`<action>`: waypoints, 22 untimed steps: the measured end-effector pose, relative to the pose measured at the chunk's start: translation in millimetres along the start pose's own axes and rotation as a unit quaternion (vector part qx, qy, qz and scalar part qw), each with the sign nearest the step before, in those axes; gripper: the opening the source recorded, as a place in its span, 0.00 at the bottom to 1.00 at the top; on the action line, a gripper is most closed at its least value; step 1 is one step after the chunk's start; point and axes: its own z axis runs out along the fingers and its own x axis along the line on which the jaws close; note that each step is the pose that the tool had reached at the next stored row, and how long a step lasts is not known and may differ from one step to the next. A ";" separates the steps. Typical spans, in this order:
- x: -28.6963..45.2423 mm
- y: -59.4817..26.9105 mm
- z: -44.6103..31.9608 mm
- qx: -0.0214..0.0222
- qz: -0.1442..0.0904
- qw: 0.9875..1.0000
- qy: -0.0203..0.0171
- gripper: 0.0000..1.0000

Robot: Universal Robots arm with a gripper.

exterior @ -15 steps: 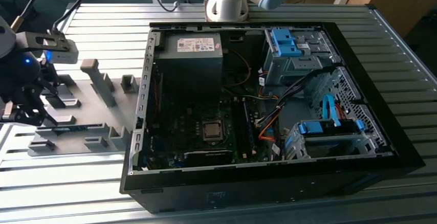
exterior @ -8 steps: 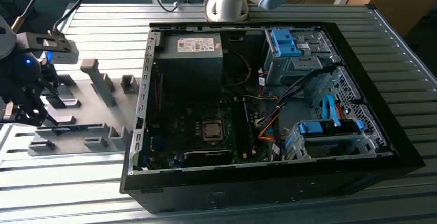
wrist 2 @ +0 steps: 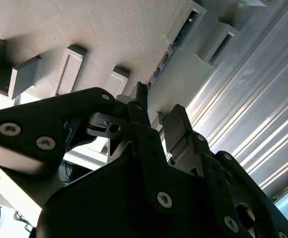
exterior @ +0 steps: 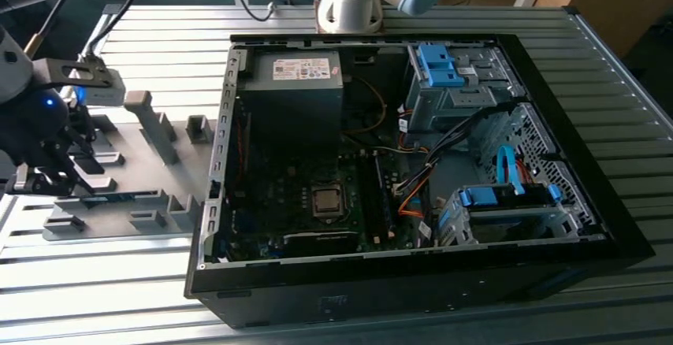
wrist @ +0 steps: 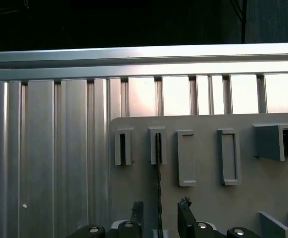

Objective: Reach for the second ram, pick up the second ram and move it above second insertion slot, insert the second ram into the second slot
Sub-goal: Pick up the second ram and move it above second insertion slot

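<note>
At the exterior view's left, hand over the grey holder, second ram seated in it. In the first wrist view, fingers apart, straddling the ram edge-on. In the second wrist view, likewise apart; risk of tilting it if closed off-centre.

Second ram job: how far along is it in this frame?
Done: the reach; the gripper is at the grey holder, beside the open computer case. In hand: in the first wrist view the open fingers straddle the second ram, standing edge-on in the holder, not yet clamped. Left: the pick-up, the carry, the insertion.
</note>
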 end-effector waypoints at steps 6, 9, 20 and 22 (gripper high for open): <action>0.2 2.0 8.4 0.000 0.000 1.000 0.000 0.40; 0.2 2.0 8.7 0.000 0.000 1.000 0.000 0.40; -2.1 4.8 19.1 0.000 0.000 1.000 0.000 0.40; -2.0 5.0 22.8 0.000 0.000 1.000 0.000 0.40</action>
